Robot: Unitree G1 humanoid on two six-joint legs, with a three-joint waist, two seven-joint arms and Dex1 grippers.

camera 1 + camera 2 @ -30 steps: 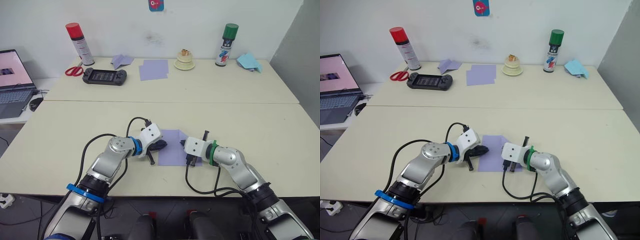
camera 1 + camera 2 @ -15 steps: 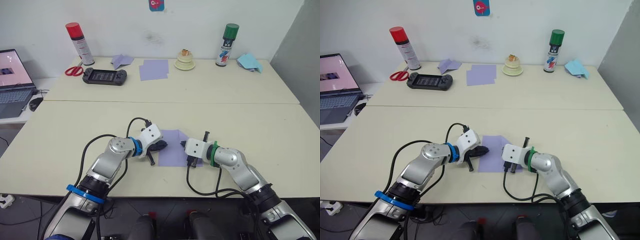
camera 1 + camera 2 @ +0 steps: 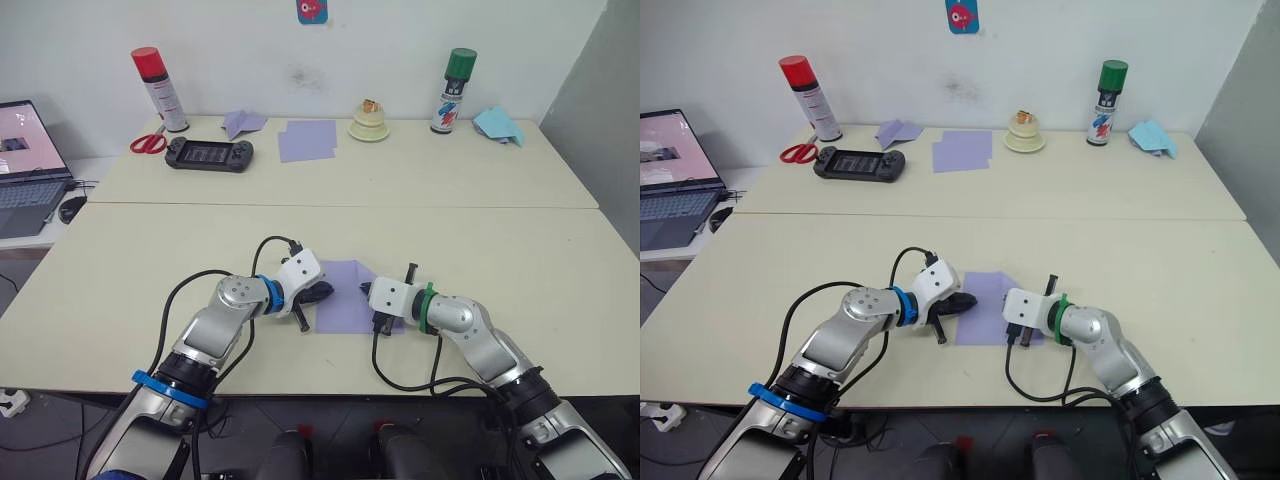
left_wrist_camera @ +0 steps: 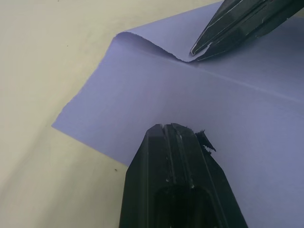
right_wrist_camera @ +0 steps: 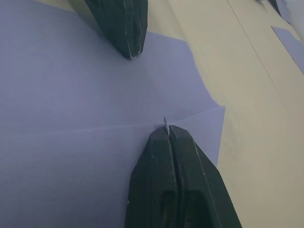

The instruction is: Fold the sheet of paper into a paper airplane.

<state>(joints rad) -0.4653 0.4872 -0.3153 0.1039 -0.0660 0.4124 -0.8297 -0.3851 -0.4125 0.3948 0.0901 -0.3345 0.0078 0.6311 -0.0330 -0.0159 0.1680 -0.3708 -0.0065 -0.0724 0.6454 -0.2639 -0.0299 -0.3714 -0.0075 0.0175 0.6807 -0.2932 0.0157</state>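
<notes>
The sheet of paper [image 3: 345, 293] lies creased on the worktop [image 3: 520, 260]. Left pincer [image 3: 322, 291] and right pincer [image 3: 364, 289], each pressed together, touch its opposite edges.

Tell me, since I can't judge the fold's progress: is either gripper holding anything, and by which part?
Only the right gripper holds something: the paper's folded flap, by its edge. Both the left gripper and right gripper are shut, tips pressing down on the paper.

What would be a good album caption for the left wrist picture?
Left gripper, fingers shut, presses the creased sheet of paper; the right gripper meets it opposite.
</notes>
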